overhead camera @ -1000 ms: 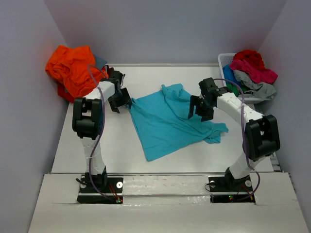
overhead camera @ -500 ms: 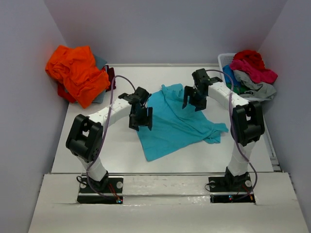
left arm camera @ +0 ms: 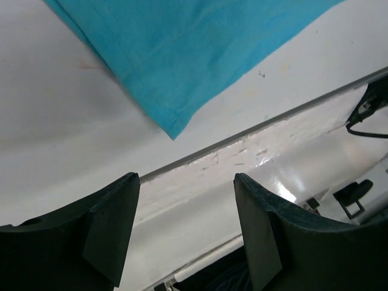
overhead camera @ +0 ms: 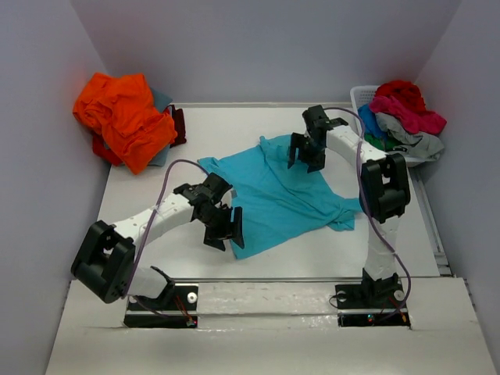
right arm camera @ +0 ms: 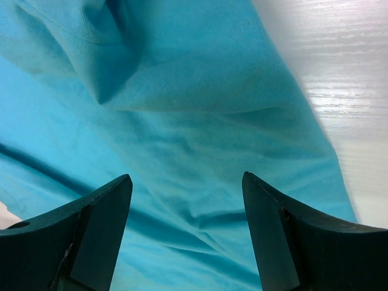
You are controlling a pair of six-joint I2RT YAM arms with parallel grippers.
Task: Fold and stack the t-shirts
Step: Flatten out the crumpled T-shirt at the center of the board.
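— What's on your far left?
— A heap of orange shirts (overhead camera: 121,117) in the far corner of the table (overhead camera: 133,187). There's darker cloth tucked under it, though I can't be sure of the colours.
— Next along?
— My left gripper (overhead camera: 225,232) hangs over the near left hem of the turquoise shirt (overhead camera: 273,191). Its fingers are spread with nothing between them, and the shirt's near corner lies just ahead.
— The shirt itself?
— Spread out mid-table, rumpled along its right side.
— Then?
— My right gripper (overhead camera: 307,153) hovers over the shirt's far edge, fingers wide apart, gripping nothing.
— Further right?
— A white basket (overhead camera: 359,98) heaped with red, pink and grey shirts (overhead camera: 406,113).
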